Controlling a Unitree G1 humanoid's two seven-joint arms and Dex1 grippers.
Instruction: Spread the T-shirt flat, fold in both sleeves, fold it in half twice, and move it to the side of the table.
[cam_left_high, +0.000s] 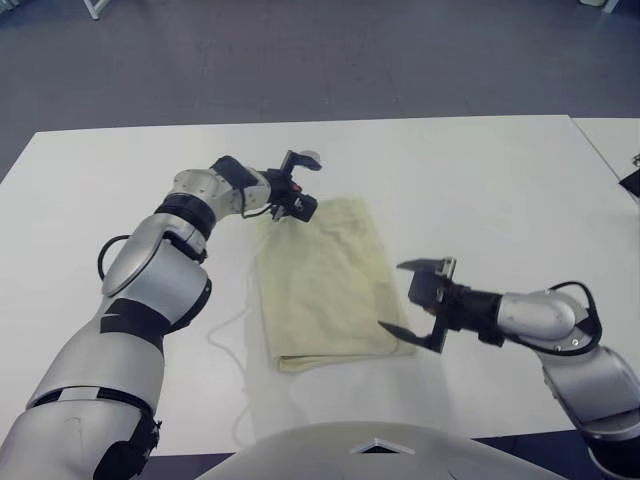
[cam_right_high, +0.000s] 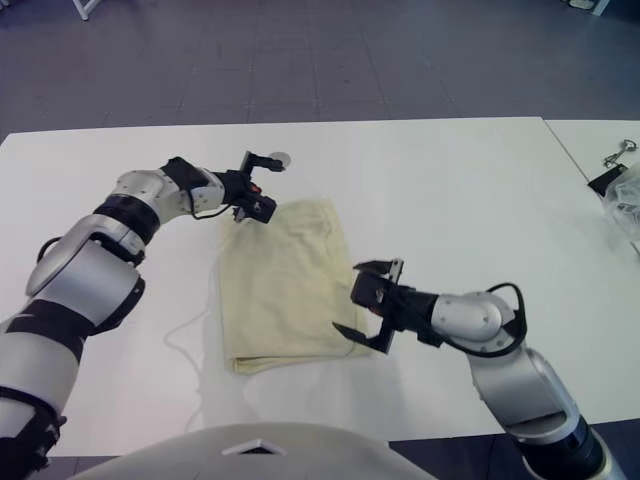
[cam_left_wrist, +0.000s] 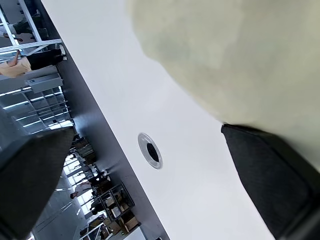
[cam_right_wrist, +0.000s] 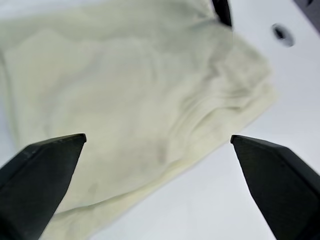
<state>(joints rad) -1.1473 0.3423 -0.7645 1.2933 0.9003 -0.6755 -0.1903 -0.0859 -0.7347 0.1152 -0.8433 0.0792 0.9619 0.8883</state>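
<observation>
As the T-shirt (cam_left_high: 320, 280) lies folded into one long strip in the middle of the worktop (cam_left_high: 480, 180), its long axis runs from the near edge towards the far one. By my judgement, your next fold in half brings one short end over the other. Your right fingers (cam_right_wrist: 45, 170) hover by the near right corner, spread wide and holding nothing, with the cloth straight ahead of them. Your left fingers (cam_left_wrist: 270, 175) sit at the far left corner, also spread wide, one of them at the cloth's edge with nothing gripped.
</observation>
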